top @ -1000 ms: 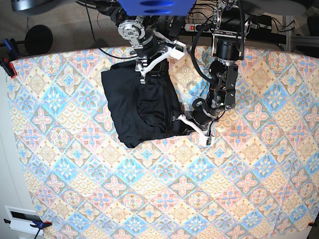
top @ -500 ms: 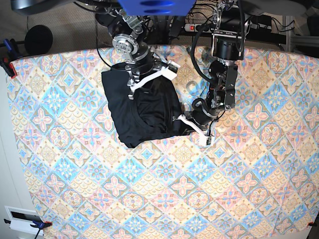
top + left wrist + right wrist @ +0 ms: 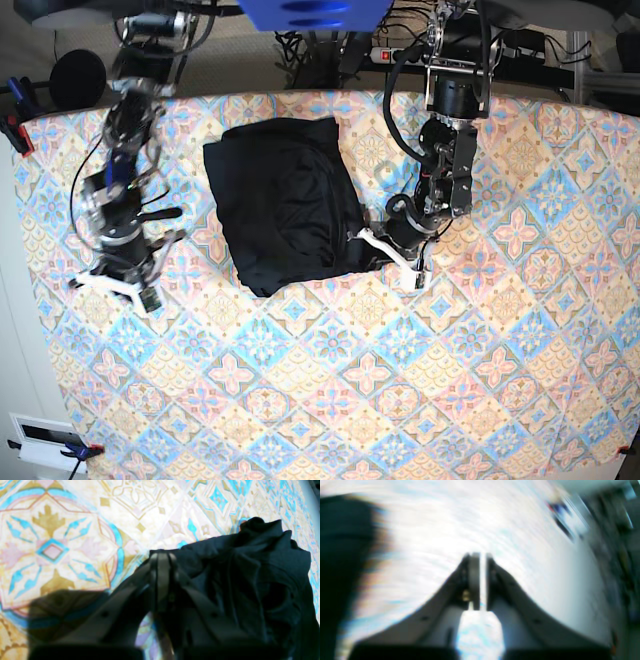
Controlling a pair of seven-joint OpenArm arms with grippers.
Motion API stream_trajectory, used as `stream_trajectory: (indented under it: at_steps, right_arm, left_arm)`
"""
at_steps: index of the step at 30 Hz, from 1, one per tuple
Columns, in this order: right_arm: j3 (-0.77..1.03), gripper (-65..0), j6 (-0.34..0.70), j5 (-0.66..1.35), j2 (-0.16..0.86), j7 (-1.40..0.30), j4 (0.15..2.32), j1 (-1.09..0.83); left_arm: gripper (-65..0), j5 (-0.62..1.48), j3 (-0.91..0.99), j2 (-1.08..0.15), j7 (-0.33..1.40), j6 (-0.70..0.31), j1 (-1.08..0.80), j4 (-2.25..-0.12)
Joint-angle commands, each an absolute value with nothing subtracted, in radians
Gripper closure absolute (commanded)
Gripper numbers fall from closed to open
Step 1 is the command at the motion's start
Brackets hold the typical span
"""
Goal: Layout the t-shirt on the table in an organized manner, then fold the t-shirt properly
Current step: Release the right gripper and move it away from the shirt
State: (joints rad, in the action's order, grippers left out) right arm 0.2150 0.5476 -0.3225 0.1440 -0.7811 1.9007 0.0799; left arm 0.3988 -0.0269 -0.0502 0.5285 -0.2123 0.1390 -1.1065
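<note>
- The t-shirt (image 3: 285, 203) lies in a bunched, roughly rectangular heap in the upper middle of the base view, on the patterned surface (image 3: 400, 400). It is not spread flat, so I judge the laying-out step is in hand and folding has not begun.
- The left gripper (image 3: 392, 258), right of centre in the base view, sits at the heap's lower right corner. In the left wrist view its fingers (image 3: 162, 575) are clenched, with black cloth gathered right at their tips, so it looks to be pinching the shirt's edge.
- The right gripper (image 3: 118, 282) is at the left of the base view, well apart from the shirt, held well above bare surface. Its fingers (image 3: 475, 580) are drawn together with only a thin slit between them and nothing in it; the right wrist view is too blurred to show more.
- The left arm hangs down from its mount at the top of the frame, forearm angled toward the shirt. The right arm reaches out along the left edge, wrist pointing downward.
- Next, I judge, the free arm needs its own hold on the cloth, so the two can draw the shirt out flat.
</note>
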Motion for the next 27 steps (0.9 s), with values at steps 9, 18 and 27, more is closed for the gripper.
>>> stream_trajectory:
  at_steps: [9,18,27]
  right_arm:
    - [0.053,0.0,0.552,-0.054,0.380,-0.946,1.850,-0.044]
    - [-0.039,0.0,0.634,0.079,0.472,-0.992,1.840,-0.166]
    - [-0.054,0.0,0.631,0.077,0.466,-0.946,1.718,-0.162]
  left_arm:
    - [0.0,0.303,-0.035,-0.076,0.694,-0.142,0.107,-1.075]
    - [0.0,0.305,-0.097,-0.077,0.711,-0.142,0.111,-1.078]
    - [0.0,0.306,-0.176,-0.077,0.762,-0.142,0.107,-1.118]
